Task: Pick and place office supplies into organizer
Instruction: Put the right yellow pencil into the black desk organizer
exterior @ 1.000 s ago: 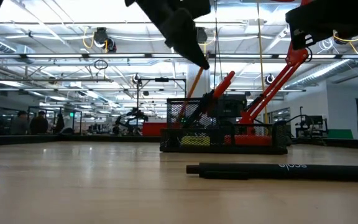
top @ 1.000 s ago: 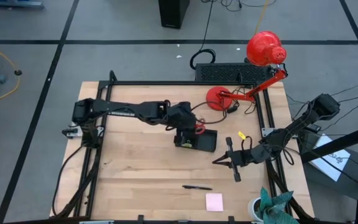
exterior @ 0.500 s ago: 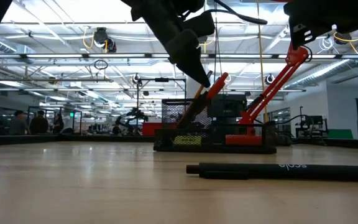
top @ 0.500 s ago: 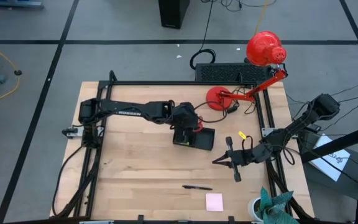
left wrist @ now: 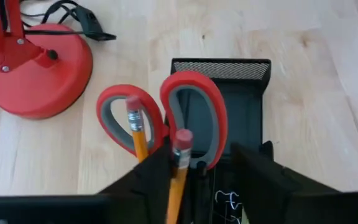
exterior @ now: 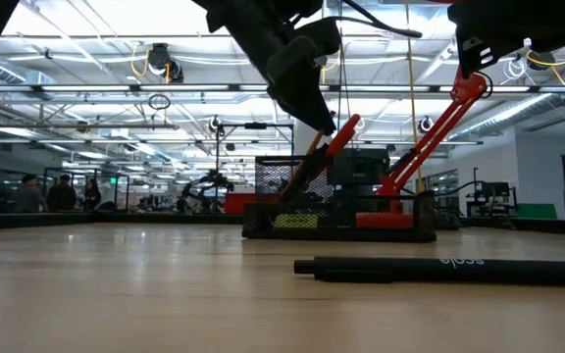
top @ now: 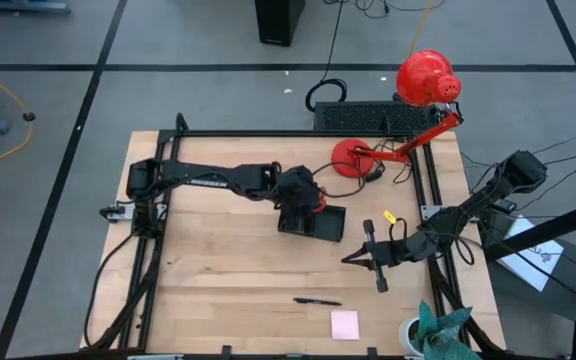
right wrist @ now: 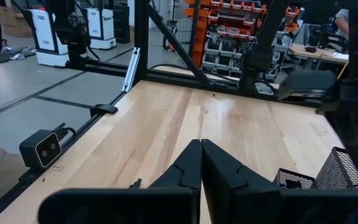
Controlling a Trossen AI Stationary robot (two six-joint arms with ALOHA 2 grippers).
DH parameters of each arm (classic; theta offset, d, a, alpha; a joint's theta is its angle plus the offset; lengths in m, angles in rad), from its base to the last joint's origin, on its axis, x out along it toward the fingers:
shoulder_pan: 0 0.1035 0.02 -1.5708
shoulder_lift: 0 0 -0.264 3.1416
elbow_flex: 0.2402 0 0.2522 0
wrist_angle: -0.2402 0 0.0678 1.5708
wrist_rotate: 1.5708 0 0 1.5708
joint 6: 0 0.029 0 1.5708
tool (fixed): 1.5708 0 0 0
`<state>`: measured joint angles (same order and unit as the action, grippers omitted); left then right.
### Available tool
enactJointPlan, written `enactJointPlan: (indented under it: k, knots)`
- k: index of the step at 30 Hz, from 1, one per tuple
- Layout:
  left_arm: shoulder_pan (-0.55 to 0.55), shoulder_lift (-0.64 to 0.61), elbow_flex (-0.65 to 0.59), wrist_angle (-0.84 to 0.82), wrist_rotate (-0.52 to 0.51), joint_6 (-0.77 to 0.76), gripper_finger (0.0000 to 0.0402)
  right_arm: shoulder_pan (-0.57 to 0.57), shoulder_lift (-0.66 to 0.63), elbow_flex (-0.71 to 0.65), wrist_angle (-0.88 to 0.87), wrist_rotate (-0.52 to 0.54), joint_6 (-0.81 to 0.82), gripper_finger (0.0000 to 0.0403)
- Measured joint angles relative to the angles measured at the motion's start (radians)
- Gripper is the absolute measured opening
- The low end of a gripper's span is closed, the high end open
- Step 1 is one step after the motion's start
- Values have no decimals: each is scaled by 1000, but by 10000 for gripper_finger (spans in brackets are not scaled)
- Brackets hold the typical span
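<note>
Left gripper (top: pixel 299 205) has come down a little over the organizer (top: pixel 320 223) mid-counter in the last second, fingers apart around the pencils (left wrist: pixel 138 134) beside the scissors (left wrist: pixel 191 118), so that drop looks done; right gripper (top: pixel 360 257) idle, pinched shut; pen (top: pixel 316 300) and sticky pad (top: pixel 344 324) remain.

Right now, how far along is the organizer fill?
Done: red-handled scissors and two pencils stand in the organizer. In hand: nothing visible; the left tool is over the organizer, and the right tool waits shut. Left: black pen and pink sticky pad on the table.
</note>
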<state>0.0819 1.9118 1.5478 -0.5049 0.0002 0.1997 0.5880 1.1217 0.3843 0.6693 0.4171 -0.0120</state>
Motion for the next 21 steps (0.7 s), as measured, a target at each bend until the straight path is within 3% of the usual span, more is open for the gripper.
enactJointPlan:
  k: [9, 14, 21]
  knots:
    - [-38, -79, -1, 9, -84, -1, 238, 0, 0, 0, 5, 0, 0, 0]
    - [-45, -110, 0, -5, -111, -14, 236, 0, 0, 1, 9, 0, 0, 0]
    - [-44, -106, 0, -27, -105, -75, 197, 0, 0, 1, 9, -1, 1, 0]
